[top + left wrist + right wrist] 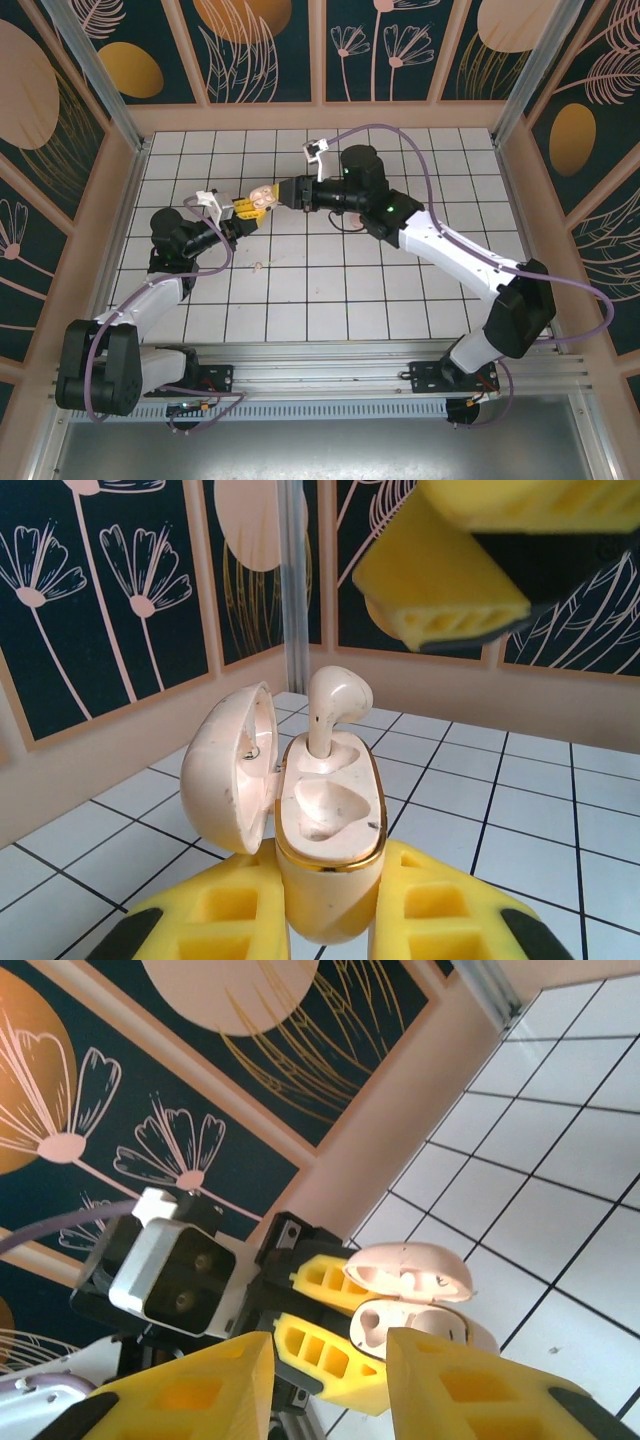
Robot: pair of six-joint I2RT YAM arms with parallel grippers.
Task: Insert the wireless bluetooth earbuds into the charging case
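Whitish-pink glossy plastic earbud with a short stem (336, 702): it stands upright in the far socket of the cream oval charging case with a gold rim (378, 800). The stem is in the socket. The rounded head stands proud of the rim, so full seating cannot be confirmed. The near socket (322, 818) is empty. The domed hinged lid (232, 765) is swung open to one side.

The case is held off the white tiled worktop (350, 300). The left pincer (330, 925) is clamped on the lower body of the case, with one yellow padded finger on each side. The right pincer (330, 1360) is just beside the case. Its jaws stand apart with nothing between them, and the open case shows beyond the gap.

Progress, as judged: roughly half done.
1. First earbud: placed in its socket; a final press may be needed.
2. Second earbud (262, 265): a tiny pale bit lying on the worktop, near the left arm and well apart from the case. It is too small to identify with certainty.
3. Left to do: pick up that bit and insert it in the empty socket.

Count:
- Earbuds: two (one in the case, one presumed on the worktop).
- Charging cases: one, with two sockets.
- Pincers: two.
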